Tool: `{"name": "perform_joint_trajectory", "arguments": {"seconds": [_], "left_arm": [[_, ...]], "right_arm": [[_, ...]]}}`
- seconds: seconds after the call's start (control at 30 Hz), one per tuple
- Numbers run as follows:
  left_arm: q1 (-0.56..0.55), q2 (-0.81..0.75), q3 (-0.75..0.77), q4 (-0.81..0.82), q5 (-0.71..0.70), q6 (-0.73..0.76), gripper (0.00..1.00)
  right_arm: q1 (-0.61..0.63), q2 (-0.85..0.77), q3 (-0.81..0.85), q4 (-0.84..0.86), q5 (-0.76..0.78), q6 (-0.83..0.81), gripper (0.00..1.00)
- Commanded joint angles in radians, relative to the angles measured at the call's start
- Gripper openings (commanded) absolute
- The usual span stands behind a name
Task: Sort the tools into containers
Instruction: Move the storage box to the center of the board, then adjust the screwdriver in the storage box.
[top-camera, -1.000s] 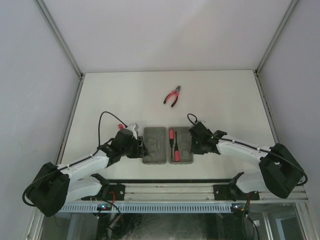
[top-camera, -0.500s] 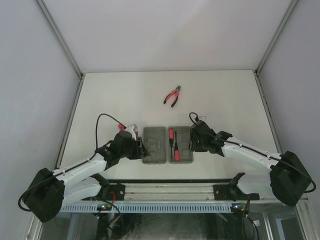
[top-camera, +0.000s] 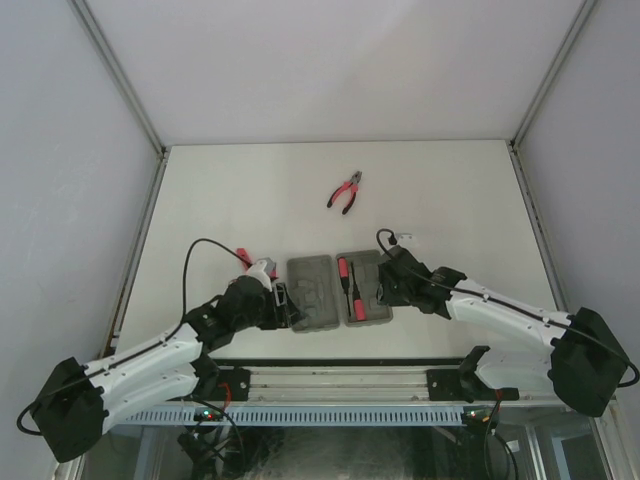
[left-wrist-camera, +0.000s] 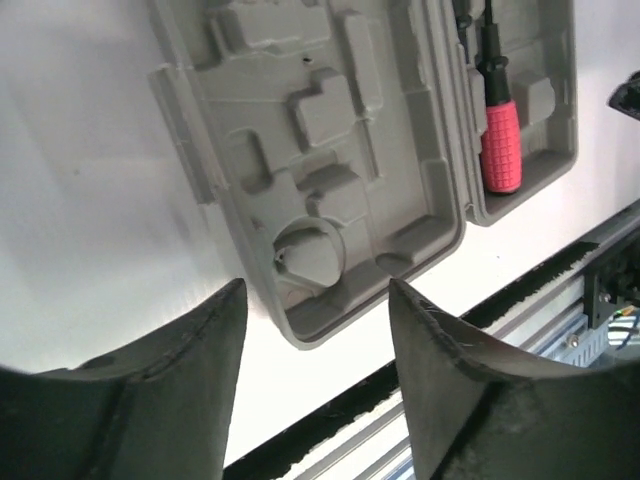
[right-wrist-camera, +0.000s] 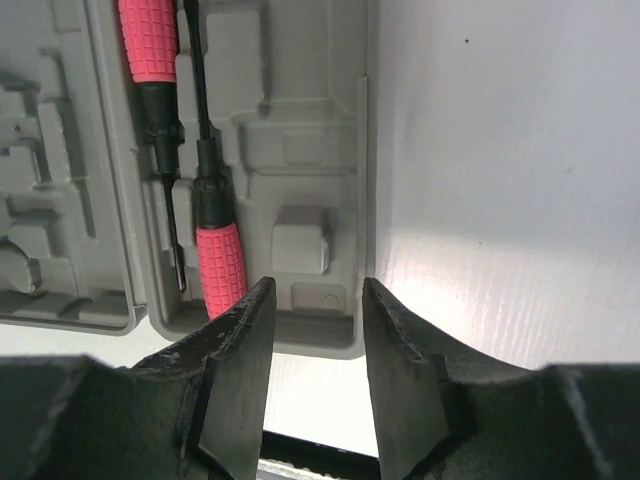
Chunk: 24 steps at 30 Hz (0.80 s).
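The grey case (top-camera: 310, 293) lies open in two halves near the table's front edge. Its left half (left-wrist-camera: 310, 150) is bare. Its right half (right-wrist-camera: 300, 150) holds two red-handled drivers (right-wrist-camera: 220, 265), lying in opposite directions (top-camera: 345, 285). Red-handled pliers (top-camera: 346, 191) lie alone farther back. My left gripper (top-camera: 283, 305) hovers open at the case's left near corner (left-wrist-camera: 316, 290), gripping nothing. My right gripper (top-camera: 385, 283) stands open over the right half's near right corner (right-wrist-camera: 318, 288), also gripping nothing. A small red piece (top-camera: 243, 255) shows behind the left wrist, partly hidden.
A black-and-metal rail (top-camera: 350, 380) runs along the near edge just below the case (left-wrist-camera: 520, 330). White table (top-camera: 450, 190) stretches behind and to the right of the case, bounded by the enclosure's walls.
My right gripper's jaws have parted beside the case's right rim. My left wrist has slid slightly toward the near edge, and the case has turned a little.
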Motion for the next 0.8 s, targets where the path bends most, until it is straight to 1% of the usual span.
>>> {"name": "perform_joint_trajectory", "arguments": {"seconds": [0.0,0.13,0.23,0.37,0.43,0.5,0.57,0.67,0.77], "left_arm": [[-0.005,-0.036,0.030,-0.082,-0.083,0.014,0.66],[-0.003,-0.057,0.086,-0.156,-0.152,0.047,0.71],[-0.001,-0.057,0.130,-0.194,-0.193,0.070,0.71],[0.013,-0.032,0.175,-0.211,-0.218,0.108,0.69],[0.042,-0.014,0.186,-0.190,-0.191,0.133,0.68],[0.106,0.011,0.195,-0.163,-0.136,0.170,0.66],[0.144,0.043,0.216,-0.152,-0.108,0.201,0.64],[0.161,0.108,0.252,-0.150,-0.112,0.241,0.63],[0.165,0.165,0.259,-0.123,-0.090,0.249,0.61]], "right_arm": [[0.026,-0.051,0.017,0.021,0.052,0.019,0.40],[0.044,-0.071,0.018,0.039,0.054,0.002,0.41],[0.049,-0.075,0.017,0.050,0.035,0.010,0.40],[0.054,-0.048,0.017,0.099,-0.039,0.012,0.39],[0.054,-0.022,0.024,0.129,-0.087,0.008,0.38],[0.054,0.012,0.036,0.142,-0.104,0.012,0.36],[0.052,0.047,0.056,0.145,-0.111,0.014,0.34],[0.047,0.108,0.105,0.137,-0.117,0.014,0.30],[0.043,0.172,0.150,0.131,-0.133,0.012,0.28]]}}
